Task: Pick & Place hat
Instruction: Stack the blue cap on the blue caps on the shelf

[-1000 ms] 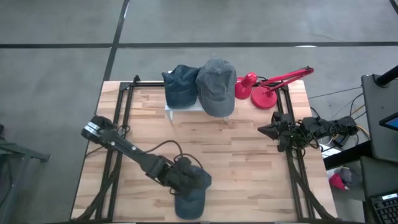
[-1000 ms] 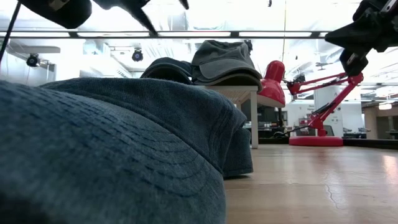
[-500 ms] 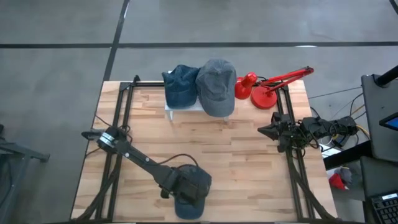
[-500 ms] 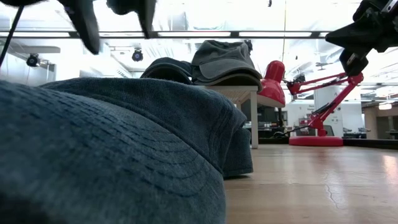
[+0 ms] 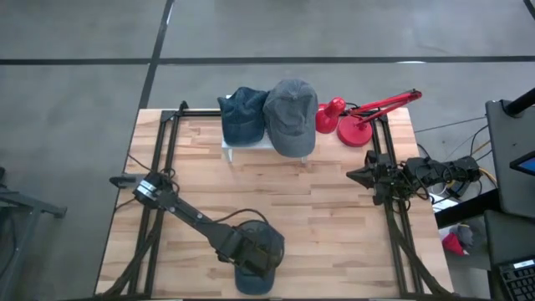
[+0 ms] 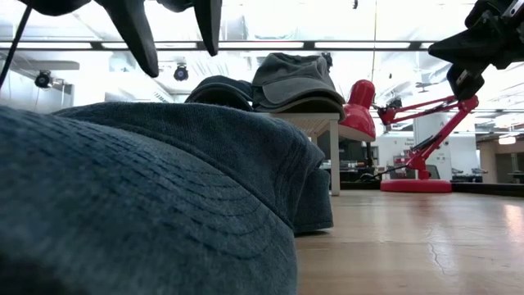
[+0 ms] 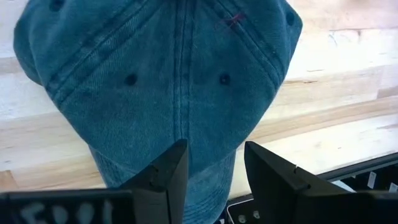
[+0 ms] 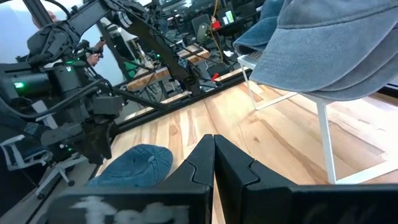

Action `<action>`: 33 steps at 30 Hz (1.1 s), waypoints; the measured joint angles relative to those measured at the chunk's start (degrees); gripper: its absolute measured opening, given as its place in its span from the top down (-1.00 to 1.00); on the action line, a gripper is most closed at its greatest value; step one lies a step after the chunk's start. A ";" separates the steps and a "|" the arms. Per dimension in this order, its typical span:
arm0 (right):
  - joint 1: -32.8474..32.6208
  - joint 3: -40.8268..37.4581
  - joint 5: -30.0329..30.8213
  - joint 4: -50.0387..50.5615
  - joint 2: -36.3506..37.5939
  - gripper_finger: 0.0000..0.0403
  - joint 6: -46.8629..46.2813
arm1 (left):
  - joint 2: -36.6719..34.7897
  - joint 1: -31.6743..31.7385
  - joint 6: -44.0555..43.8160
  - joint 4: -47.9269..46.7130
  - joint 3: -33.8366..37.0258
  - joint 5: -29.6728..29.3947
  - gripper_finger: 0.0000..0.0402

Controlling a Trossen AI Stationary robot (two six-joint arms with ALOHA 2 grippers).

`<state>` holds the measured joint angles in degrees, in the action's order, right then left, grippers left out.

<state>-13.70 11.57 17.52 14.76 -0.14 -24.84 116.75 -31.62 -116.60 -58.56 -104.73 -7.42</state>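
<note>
A blue denim cap (image 5: 255, 269) lies crown up on the table near its near edge. It fills the low view's left (image 6: 139, 205) and shows in the left wrist view (image 7: 168, 74). My left gripper (image 5: 253, 251) hovers straight above the crown, open. In the low view its two fingers (image 6: 139, 37) point down with clear air between their tips and the cloth. My right gripper (image 8: 214, 152) is shut and waits at the table's right edge (image 5: 361, 176).
A white stand (image 5: 251, 144) at the far edge carries a dark blue cap (image 5: 242, 114) and a grey cap (image 5: 291, 115). A red desk lamp (image 5: 359, 117) stands at the far right corner. Bare wood lies in the table's middle (image 5: 309, 201).
My left gripper has moved toward the table's near edge and come down over the denim cap. In the low view its fingers have dropped from the top edge and now hang well into the picture. The cap has not moved.
</note>
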 joint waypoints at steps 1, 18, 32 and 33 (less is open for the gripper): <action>-0.02 0.00 0.00 0.00 0.00 0.96 0.00 | 0.00 0.00 0.01 0.04 0.00 0.00 0.26; -0.01 0.00 0.02 0.00 0.00 0.96 0.00 | 0.10 0.00 -0.82 -0.44 0.02 0.04 -0.27; -0.01 0.00 0.17 -0.02 0.00 0.96 -0.22 | 7.04 0.81 -1.38 -0.45 0.07 0.66 -0.64; 0.00 -0.01 0.17 -0.03 0.00 0.96 -0.22 | 7.94 1.06 -1.36 -0.47 0.07 0.68 -0.64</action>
<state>-13.70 11.57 17.69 14.74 -0.14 -25.06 124.69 -30.55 -117.95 -59.03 -104.66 -6.74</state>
